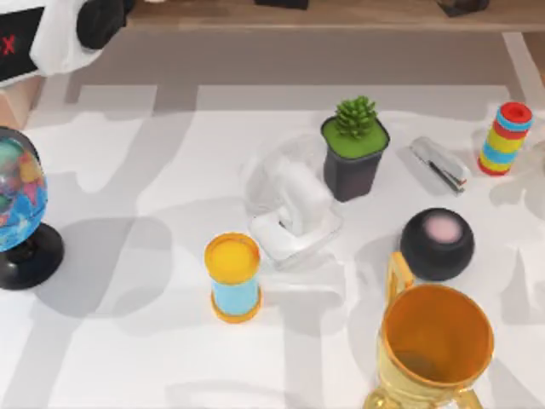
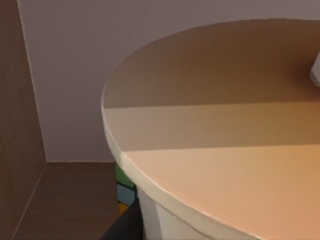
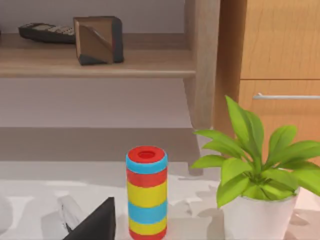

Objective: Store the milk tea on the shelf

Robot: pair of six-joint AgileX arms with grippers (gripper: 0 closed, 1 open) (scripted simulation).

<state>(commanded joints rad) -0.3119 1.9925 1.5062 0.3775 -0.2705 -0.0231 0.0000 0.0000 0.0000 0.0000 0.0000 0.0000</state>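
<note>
The tall tan-orange milk tea cup [image 2: 215, 150] sits right against the left wrist camera. Its flat, round, smooth lid is rimmed in cream, and a sliver of white straw [image 2: 316, 70] stands at the lid's far side. Behind it are the light brown wooden shelf's matte flat board [image 2: 65, 200] and upright side post [image 2: 15, 100], so the cup appears to be in the shelf bay at the table's far left corner, where the white left arm [image 1: 60, 34] reaches in the top view. A dark wedge under the lid looks like part of the left gripper [image 2: 126, 224], but I cannot tell whether it pinches the cup or is clear of it. I judge the placing step to be in hand. The next move calls for the cup's base to rest flat on the board, then a release and a straight retreat that does not tip this tall, narrow cylinder. The right gripper [image 3: 95, 225] idles low by the table's right edge, facing a glossy striped red, yellow and blue cylinder [image 3: 146, 192], and I cannot tell its state either. On the white table remain a short blue can with orange rims [image 1: 232, 277], a shiny golden trophy cup [image 1: 434, 345] at the near edge, a black square pot with a spiky green plant [image 1: 355, 149] and a matte black rounded speaker [image 1: 437, 243].
</note>
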